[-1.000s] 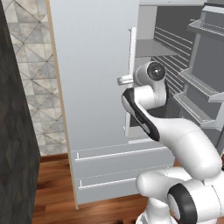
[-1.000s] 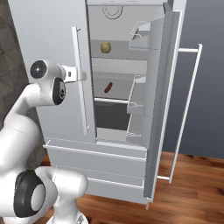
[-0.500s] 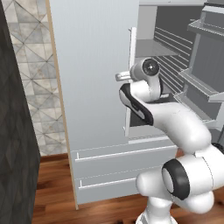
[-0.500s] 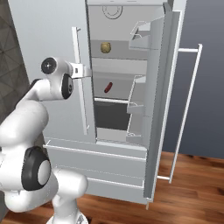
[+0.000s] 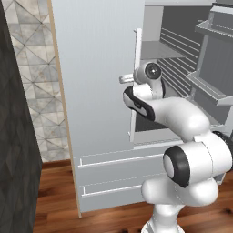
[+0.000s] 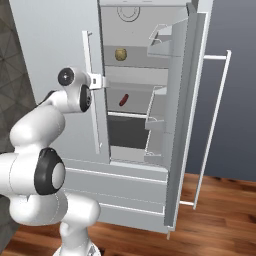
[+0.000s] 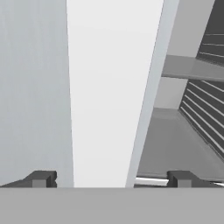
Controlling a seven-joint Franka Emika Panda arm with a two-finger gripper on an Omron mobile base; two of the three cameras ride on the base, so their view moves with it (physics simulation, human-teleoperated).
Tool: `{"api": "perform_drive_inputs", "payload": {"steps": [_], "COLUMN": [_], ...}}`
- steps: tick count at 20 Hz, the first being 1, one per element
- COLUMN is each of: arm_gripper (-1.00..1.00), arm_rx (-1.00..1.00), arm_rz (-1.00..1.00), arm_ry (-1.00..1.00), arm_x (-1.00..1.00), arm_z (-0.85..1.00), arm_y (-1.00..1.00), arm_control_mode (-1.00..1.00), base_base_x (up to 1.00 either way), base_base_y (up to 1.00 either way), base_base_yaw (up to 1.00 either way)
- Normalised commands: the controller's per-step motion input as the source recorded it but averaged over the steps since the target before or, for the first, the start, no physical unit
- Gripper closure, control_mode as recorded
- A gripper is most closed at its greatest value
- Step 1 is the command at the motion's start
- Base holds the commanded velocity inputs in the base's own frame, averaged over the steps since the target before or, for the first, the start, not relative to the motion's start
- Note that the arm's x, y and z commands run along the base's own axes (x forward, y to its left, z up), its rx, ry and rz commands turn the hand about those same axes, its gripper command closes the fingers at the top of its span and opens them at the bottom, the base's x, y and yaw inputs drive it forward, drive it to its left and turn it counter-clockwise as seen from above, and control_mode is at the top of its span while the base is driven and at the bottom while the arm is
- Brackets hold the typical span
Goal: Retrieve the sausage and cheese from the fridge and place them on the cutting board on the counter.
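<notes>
Change: over the last second the arm has swung in toward the fridge; its hand, which sat mid-frame in the left base view, is now higher and closer to the closed left door's edge, and in the right base view it has moved from the left edge toward the handle.
Jaws: the gripper stands spread wide with nothing between its tips; in the hand view the two dark fingertips straddle the pale vertical bar of the left door handle without touching it.
Gripper, base views: the gripper's pale end sits just beside the handle in the centre left of the right base view, and in the upper middle of the left base view.
Fridge: the fridge has its left door shut and its right door swung open, its shelves showing.
Sausage: a small dark-red sausage lies on the middle shelf, centre of the right base view.
Cheese: a small yellowish lump, seemingly the cheese, sits on the shelf above, upper middle of that view.
Drawers: two drawers shut at the fridge's base.
Floor: wood floor at the lower right.
</notes>
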Motion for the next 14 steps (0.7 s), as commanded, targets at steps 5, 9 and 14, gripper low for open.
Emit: {"api": "perform_drive_inputs", "payload": {"steps": [5,9,14], "arm_gripper": [-1.00,1.00,1.00], "arm_rx": [0.00,0.00,0.00], "arm_rz": [-0.01,0.00,0.00], "arm_ry": [0.00,0.01,0.00], "arm_x": [0.57,0.41,0.00], "arm_z": [-0.06,-0.02,0.00], "arm_y": [0.00,0.00,0.00], "arm_control_mode": [-1.00,-1.00,-1.00], "base_base_x": [0.00,0.00,0.00], "base_base_y": [0.00,0.00,0.00], "base_base_yaw": [0.00,0.00,0.00]}}
